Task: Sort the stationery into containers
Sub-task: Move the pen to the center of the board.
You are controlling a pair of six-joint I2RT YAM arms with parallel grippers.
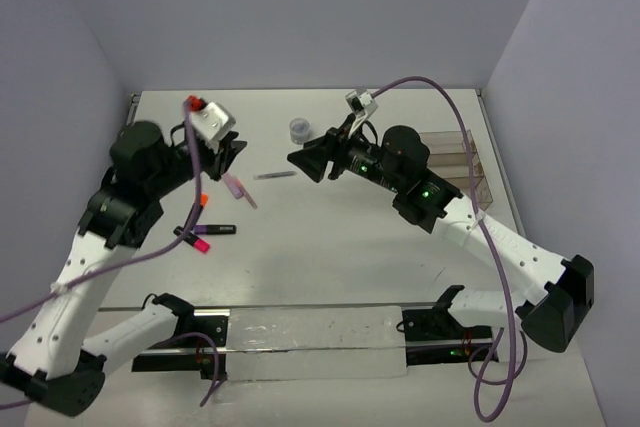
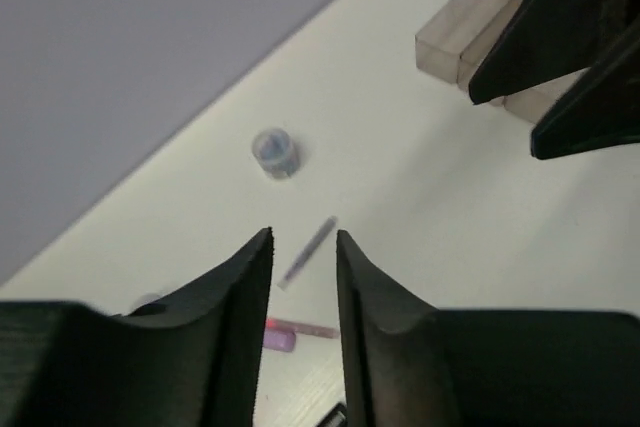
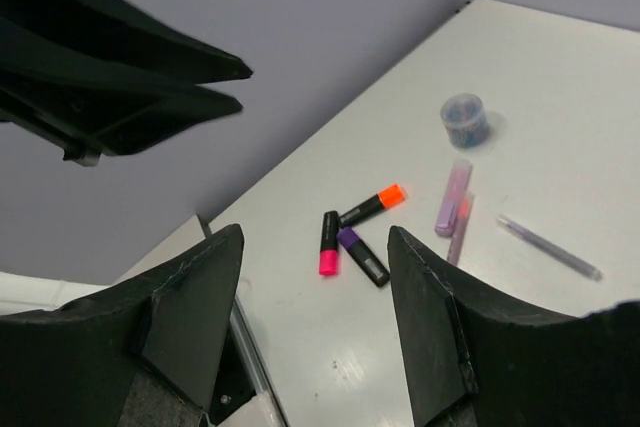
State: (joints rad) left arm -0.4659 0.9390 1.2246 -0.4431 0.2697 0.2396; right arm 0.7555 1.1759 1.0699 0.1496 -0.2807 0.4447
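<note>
The grey-purple pen (image 1: 274,176) lies on the table between my two grippers. Two pale pink pens (image 1: 238,187) lie just left of it. Three black markers with orange (image 3: 372,205), magenta (image 3: 328,243) and purple (image 3: 362,255) ends lie in a cluster (image 1: 205,230). One blue-grey jar (image 1: 300,129) stands behind the pens. The smoky tray (image 1: 455,162) sits at the right, partly hidden by my right arm. My left gripper (image 1: 233,152) is open and empty above the pink pens. My right gripper (image 1: 305,162) is open and empty above the table. No white piece shows.
In the left wrist view the grey-purple pen (image 2: 308,250) shows between the fingers, with the jar (image 2: 273,151) and the tray (image 2: 470,27) beyond. The two grippers face each other closely. Walls enclose the table on three sides.
</note>
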